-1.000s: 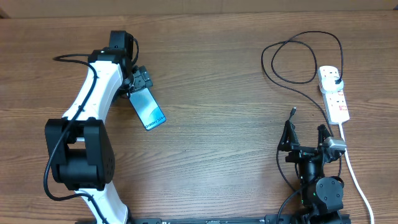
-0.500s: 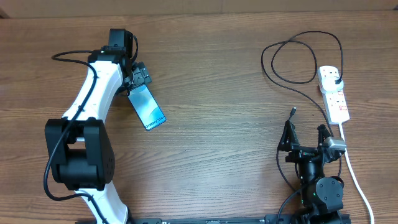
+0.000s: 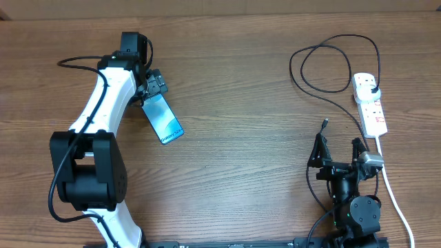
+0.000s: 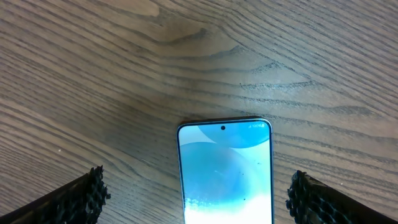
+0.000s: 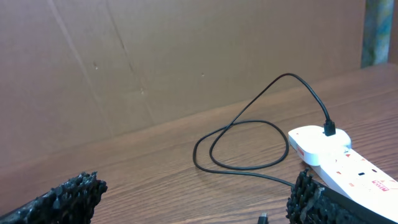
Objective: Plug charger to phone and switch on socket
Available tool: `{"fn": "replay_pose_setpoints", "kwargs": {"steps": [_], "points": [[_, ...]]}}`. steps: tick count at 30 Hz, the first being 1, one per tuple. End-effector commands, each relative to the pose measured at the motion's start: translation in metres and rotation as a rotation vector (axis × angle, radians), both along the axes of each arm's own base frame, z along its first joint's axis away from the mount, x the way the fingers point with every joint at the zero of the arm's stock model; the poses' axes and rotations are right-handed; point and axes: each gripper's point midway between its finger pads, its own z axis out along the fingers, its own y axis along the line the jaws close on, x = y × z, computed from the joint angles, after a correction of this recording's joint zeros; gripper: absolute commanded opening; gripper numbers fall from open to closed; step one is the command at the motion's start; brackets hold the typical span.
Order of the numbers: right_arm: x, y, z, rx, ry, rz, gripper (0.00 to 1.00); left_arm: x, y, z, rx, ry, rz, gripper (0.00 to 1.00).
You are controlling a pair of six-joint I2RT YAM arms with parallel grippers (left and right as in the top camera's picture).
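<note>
**WORK SURFACE: ITEMS PRESENT**

The wooden table point(image 3: 241, 138) carries four items. The phone point(image 3: 163, 119) lies flat on the left side, screen up, at an angle to the grain. The socket point(image 3: 370, 103) lies near the right edge, well apart from the phone. The charger point(image 3: 344, 36) loops beside the socket, with its plug point(image 3: 372, 87) seated in the socket's far end and its connector tip point(image 3: 324, 124) free on the wood. A white lead point(image 3: 398, 207) runs from the socket toward the near edge.

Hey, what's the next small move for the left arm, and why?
Probably lower the left gripper and close on the long edges of the phone: the open fingers sit either side of it as it lies flat on the table.
</note>
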Motion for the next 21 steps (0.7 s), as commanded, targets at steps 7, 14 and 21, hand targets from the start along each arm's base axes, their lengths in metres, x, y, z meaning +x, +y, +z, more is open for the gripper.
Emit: {"fn": "replay_pose_setpoints", "kwargs": {"steps": [7, 14, 21], "points": [[0.000, 0.000, -0.003, -0.003, 0.003, -0.006, 1.00, 0.015, 0.013, 0.006, 0.061, -0.059, 0.032, 0.99], [0.000, 0.000, -0.003, -0.003, 0.003, -0.006, 1.00, 0.014, 0.011, -0.001, 0.057, -0.063, 0.028, 0.99], [0.000, 0.000, -0.003, -0.003, 0.003, -0.006, 1.00, -0.006, -0.007, -0.037, -0.007, -0.007, -0.011, 0.99]]}}
